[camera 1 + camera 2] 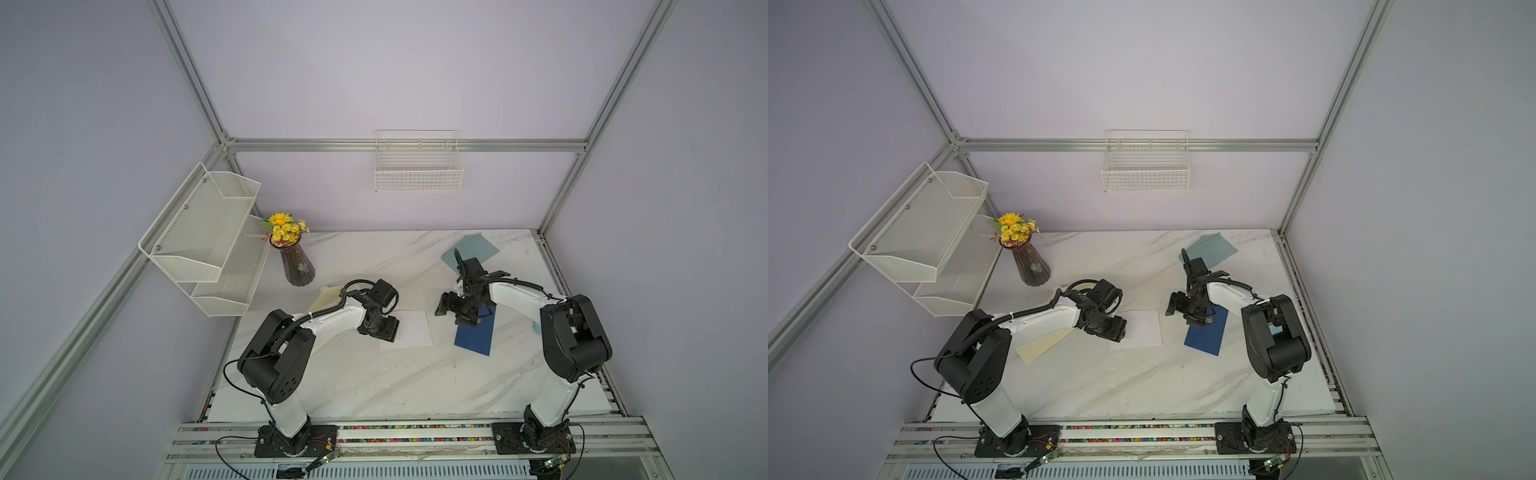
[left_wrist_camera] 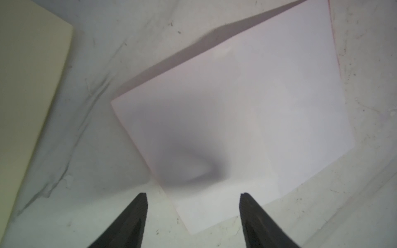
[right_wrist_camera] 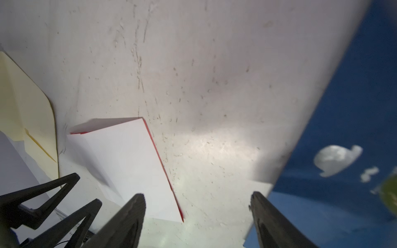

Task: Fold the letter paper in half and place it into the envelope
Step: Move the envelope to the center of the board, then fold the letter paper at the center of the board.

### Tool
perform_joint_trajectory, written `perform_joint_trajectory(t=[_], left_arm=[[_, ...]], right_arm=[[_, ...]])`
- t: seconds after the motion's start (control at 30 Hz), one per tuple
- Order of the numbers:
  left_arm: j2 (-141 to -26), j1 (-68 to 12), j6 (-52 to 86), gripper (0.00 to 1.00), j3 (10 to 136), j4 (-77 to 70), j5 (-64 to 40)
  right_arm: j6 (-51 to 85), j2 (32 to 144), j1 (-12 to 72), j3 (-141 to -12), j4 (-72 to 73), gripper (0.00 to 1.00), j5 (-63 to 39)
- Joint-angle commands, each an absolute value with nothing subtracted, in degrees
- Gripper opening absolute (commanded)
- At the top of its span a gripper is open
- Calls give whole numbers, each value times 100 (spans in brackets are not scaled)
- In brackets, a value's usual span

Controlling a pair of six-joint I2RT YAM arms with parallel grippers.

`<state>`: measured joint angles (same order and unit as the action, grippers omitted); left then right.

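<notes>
The white letter paper [image 1: 411, 328] [image 1: 1142, 328] lies folded on the marble table [image 1: 374, 382], its upper layer lifted a little along one edge [image 2: 236, 107]; a thin red line runs down one side [image 3: 129, 161]. My left gripper [image 1: 386, 332] [image 2: 193, 199] hovers open over the paper's left edge and holds nothing. My right gripper [image 1: 444, 307] [image 3: 197, 199] is open and empty above the bare strip between the paper and a dark blue envelope [image 1: 473, 338] [image 3: 354, 107]. A cream envelope [image 1: 1038, 347] [image 3: 28, 111] lies left of the paper, partly under my left arm.
A pale blue sheet [image 1: 473, 247] lies at the back right of the table. A dark vase of yellow flowers [image 1: 297, 266] stands at the back left beside a white mesh shelf rack [image 1: 208, 237]. A wire basket [image 1: 417, 166] hangs on the back wall.
</notes>
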<state>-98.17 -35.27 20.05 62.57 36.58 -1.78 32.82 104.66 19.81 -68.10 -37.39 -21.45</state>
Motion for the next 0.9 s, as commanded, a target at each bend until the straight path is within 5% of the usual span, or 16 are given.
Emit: perform_joint_trajectory(t=[0.0,0.87], left_arm=[[-9653,-3386,1964,78,6205,3784,5],[-9992,-2990,2243,59,5935,2433,-1781]], right_arm=[[3474,10761,2191,-7013,-3388,82,-2457],[4056,11546,2608,-6629,-2279,80,-3720]])
